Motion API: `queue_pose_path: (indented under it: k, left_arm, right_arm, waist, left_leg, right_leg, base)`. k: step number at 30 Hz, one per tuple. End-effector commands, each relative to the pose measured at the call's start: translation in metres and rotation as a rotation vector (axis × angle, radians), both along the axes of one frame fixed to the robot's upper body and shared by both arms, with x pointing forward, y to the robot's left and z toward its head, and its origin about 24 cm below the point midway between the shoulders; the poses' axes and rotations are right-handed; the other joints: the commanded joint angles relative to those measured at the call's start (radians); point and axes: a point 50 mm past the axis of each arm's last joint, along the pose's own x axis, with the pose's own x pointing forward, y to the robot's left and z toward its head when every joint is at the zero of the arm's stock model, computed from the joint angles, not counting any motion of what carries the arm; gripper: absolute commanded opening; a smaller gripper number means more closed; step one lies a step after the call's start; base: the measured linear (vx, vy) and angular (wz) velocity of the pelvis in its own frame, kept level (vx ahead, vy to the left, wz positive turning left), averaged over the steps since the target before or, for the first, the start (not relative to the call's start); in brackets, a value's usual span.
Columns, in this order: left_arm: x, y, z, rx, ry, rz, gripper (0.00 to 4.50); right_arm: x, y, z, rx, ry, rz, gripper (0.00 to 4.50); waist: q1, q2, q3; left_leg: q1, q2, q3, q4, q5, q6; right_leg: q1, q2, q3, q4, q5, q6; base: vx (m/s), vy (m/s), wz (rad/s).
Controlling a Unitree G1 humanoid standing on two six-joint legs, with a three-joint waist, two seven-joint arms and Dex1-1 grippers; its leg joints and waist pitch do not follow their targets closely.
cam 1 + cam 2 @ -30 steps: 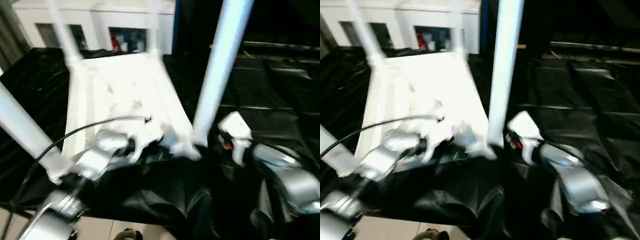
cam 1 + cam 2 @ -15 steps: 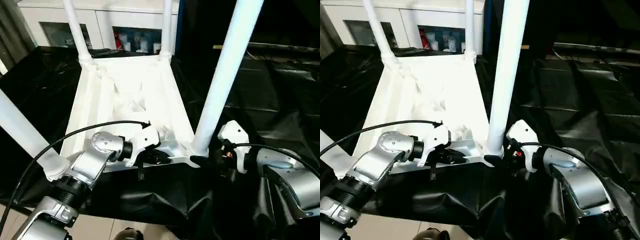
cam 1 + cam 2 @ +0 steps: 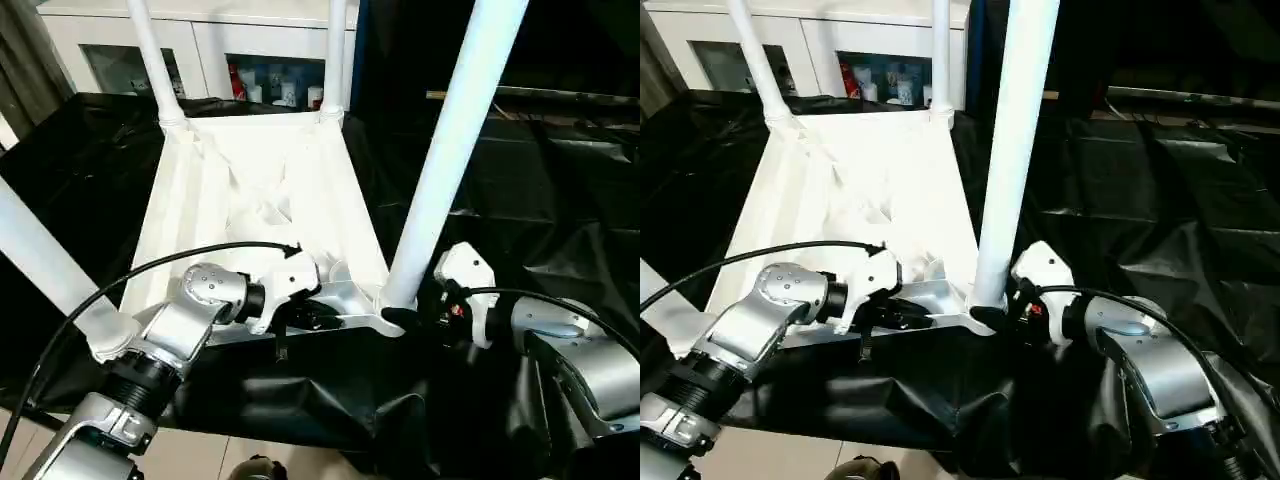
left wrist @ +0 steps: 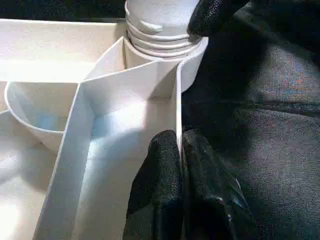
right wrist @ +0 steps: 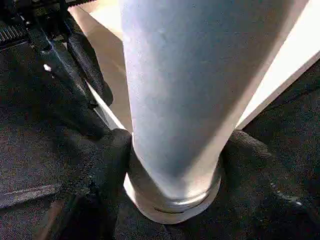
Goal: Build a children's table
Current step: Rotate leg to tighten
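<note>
The children's table (image 3: pixel 260 190) lies upside down on black sheeting, its ribbed underside facing up. White legs stand in its corner sockets. My left gripper (image 3: pixel 318 318) is shut on the thin near rim (image 4: pixel 176 100) of the top, close to the near right corner. In the left wrist view its two black fingers (image 4: pixel 165 165) pinch that wall. My right gripper (image 3: pixel 405 318) holds the base of the near right leg (image 3: pixel 450 140). In the right wrist view a black finger (image 5: pixel 107 165) presses each side of the leg's collar (image 5: pixel 175 200).
Other legs rise at the far left (image 3: pixel 150 55), far right (image 3: pixel 335 50) and near left (image 3: pixel 45 260). A white cabinet (image 3: pixel 260 60) with glass-fronted shelves stands behind. Black sheeting (image 3: pixel 540 180) covers the surface to the right. Pale floor (image 3: pixel 250 455) shows below the near edge.
The head camera has swung and steadied. My right gripper's fingers have closed in on the base of the near right leg. The left grip on the rim is unchanged.
</note>
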Motion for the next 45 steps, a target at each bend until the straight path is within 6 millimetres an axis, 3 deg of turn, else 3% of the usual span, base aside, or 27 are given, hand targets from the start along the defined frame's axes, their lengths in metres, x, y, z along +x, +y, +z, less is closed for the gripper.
queue_pose_path:
  k: [1,8,11,12,14,15,16,17,19,23,28,30,32,33,34,38,40,45]
  left_arm:
    - [-0.001,-0.009,0.011,-0.035,-0.037,-0.056,0.00]
    - [0.009,-0.012,0.006,-0.015,-0.066,0.052,0.00]
    - [0.022,-0.018,0.001,0.000,-0.101,0.188,0.00]
    - [0.027,-0.023,0.000,-0.002,-0.106,0.235,0.00]
    - [0.036,-0.040,-0.003,-0.004,-0.090,0.352,0.00]
    - [0.036,-0.040,-0.003,-0.004,-0.090,0.352,0.00]
    - [0.041,-0.053,-0.004,-0.012,-0.077,0.423,0.00]
    - [0.043,-0.062,-0.005,-0.014,-0.074,0.454,0.00]
    - [0.045,-0.075,-0.005,-0.017,-0.075,0.486,0.00]
    - [0.047,-0.085,-0.003,-0.011,-0.107,0.481,0.00]
    - [0.048,-0.083,-0.003,-0.009,-0.117,0.467,0.00]
    - [0.049,-0.080,-0.004,-0.010,-0.118,0.466,0.00]
    - [0.050,-0.076,-0.003,-0.016,-0.123,0.459,0.00]
    - [0.049,-0.072,-0.003,-0.025,-0.122,0.448,0.00]
    - [0.048,-0.070,-0.003,-0.031,-0.128,0.432,0.00]
    - [0.047,-0.064,-0.003,-0.034,-0.125,0.410,0.00]
    - [0.044,-0.050,-0.003,-0.035,-0.141,0.340,0.00]
    - [0.032,-0.037,-0.002,-0.039,-0.121,0.186,0.00]
  right_arm:
    - [-0.001,0.003,-0.006,0.000,0.027,0.010,2.56]
    - [0.006,0.006,-0.014,0.051,0.021,-0.110,2.52]
    - [0.015,0.007,-0.023,0.079,0.008,-0.264,2.52]
    - [0.018,0.006,-0.028,0.086,0.008,-0.343,2.52]
    - [0.029,0.006,-0.042,0.107,0.034,-0.598,2.52]
    - [0.029,0.006,-0.042,0.107,0.034,-0.598,2.52]
    - [0.034,0.009,-0.048,0.111,0.034,-0.707,2.51]
    - [0.038,0.014,-0.050,0.102,0.022,-0.752,2.51]
    - [0.044,0.029,-0.048,0.121,0.006,-0.779,2.51]
    - [0.048,0.049,-0.039,0.141,-0.048,-0.705,2.51]
    - [0.049,0.054,-0.034,0.183,-0.070,-0.681,2.85]
    - [0.049,0.053,-0.032,0.186,-0.085,-0.658,2.98]
    - [0.048,0.049,-0.027,0.188,-0.099,-0.616,3.11]
    - [0.046,0.045,-0.022,0.188,-0.108,-0.568,3.23]
    - [0.045,0.041,-0.019,0.182,-0.116,-0.542,3.30]
    - [0.042,0.031,-0.013,0.159,-0.124,-0.478,3.30]
    - [0.033,0.008,-0.001,0.091,-0.145,-0.377,3.30]
    - [0.015,-0.008,0.006,-0.012,-0.113,-0.203,3.30]
  waist:
    - [-0.003,-0.010,-0.072]
    - [-0.007,-0.009,-0.069]
    - [-0.013,-0.012,-0.064]
    - [-0.014,-0.013,-0.065]
    - [-0.027,-0.009,-0.059]
    - [-0.029,-0.012,-0.057]
    - [-0.031,-0.011,-0.059]
    - [-0.032,-0.001,-0.060]
    - [-0.034,-0.004,-0.062]
    - [-0.032,-0.003,-0.066]
    - [-0.039,-0.007,-0.069]
    - [-0.042,-0.011,-0.069]
    - [-0.046,-0.009,-0.067]
    - [-0.046,-0.016,-0.065]
    - [-0.047,-0.014,-0.064]
    - [-0.045,-0.016,-0.063]
    - [-0.038,-0.018,-0.063]
    - [-0.038,-0.019,-0.059]
  left_leg:
    - [0.034,0.084,-0.039,-0.064,-0.114,0.077]
    - [0.035,0.084,-0.039,-0.066,-0.151,0.058]
    - [0.041,0.080,-0.040,-0.071,-0.235,0.004]
    - [0.040,0.080,-0.042,-0.073,-0.239,-0.003]
    - [0.048,0.078,-0.043,-0.079,-0.304,-0.039]
    - [0.051,0.076,-0.047,-0.079,-0.330,-0.051]
    - [0.051,0.077,-0.050,-0.081,-0.348,-0.061]
    - [0.050,0.077,-0.054,-0.083,-0.350,-0.066]
    - [0.053,0.074,-0.052,-0.084,-0.358,-0.069]
    - [0.044,0.076,-0.051,-0.086,-0.319,-0.045]
    - [0.032,0.072,-0.048,-0.081,-0.263,-0.004]
    - [0.033,0.071,-0.046,-0.079,-0.252,0.012]
    - [0.032,0.074,-0.046,-0.081,-0.247,0.022]
    - [0.033,0.074,-0.046,-0.081,-0.246,0.029]
    - [0.032,0.074,-0.046,-0.080,-0.247,0.034]
    - [0.034,0.078,-0.043,-0.080,-0.237,0.041]
    - [0.033,0.081,-0.045,-0.080,-0.233,0.048]
    - [0.031,0.083,-0.045,-0.082,-0.244,0.053]
  right_leg:
    - [0.037,-0.087,0.045,-0.055,-0.001,-0.268]
    - [0.033,-0.086,0.045,-0.062,-0.061,-0.267]
    - [0.030,-0.089,0.046,-0.077,-0.195,-0.246]
    - [0.032,-0.090,0.046,-0.078,-0.208,-0.239]
    - [0.019,-0.089,0.047,-0.089,-0.302,-0.217]
    - [0.019,-0.090,0.045,-0.094,-0.343,-0.209]
    - [0.023,-0.094,0.046,-0.099,-0.381,-0.186]
    - [0.021,-0.094,0.046,-0.099,-0.378,-0.175]
    - [0.017,-0.091,0.047,-0.104,-0.351,-0.168]
    - [0.027,-0.088,0.047,-0.097,-0.256,-0.168]
    - [0.036,-0.090,0.046,-0.094,-0.214,-0.186]
    - [0.034,-0.089,0.046,-0.097,-0.221,-0.191]
    - [0.034,-0.087,0.045,-0.097,-0.227,-0.196]
    - [0.035,-0.086,0.045,-0.095,-0.231,-0.196]
    - [0.035,-0.087,0.045,-0.097,-0.237,-0.197]
    - [0.031,-0.086,0.047,-0.095,-0.232,-0.205]
    - [0.037,-0.090,0.049,-0.097,-0.242,-0.195]
    - [0.034,-0.090,0.049,-0.095,-0.253,-0.197]
  base:
    - [0.000,0.000,0.00]
    - [0.000,0.000,0.00]
    - [0.000,0.000,0.00]
    - [0.000,0.000,0.00]
    - [0.000,0.000,0.00]
    - [0.000,0.000,0.00]
    - [0.000,0.000,0.00]
    - [0.000,0.000,0.00]
    - [0.000,0.000,0.00]
    - [0.000,0.000,0.00]
    - [0.000,0.000,0.00]
    - [0.000,0.000,0.00]
    - [0.000,0.000,0.00]
    - [0.000,0.000,0.00]
    - [0.000,0.000,0.00]
    - [0.000,0.000,0.00]
    - [0.000,0.000,0.00]
    - [0.000,0.000,0.00]
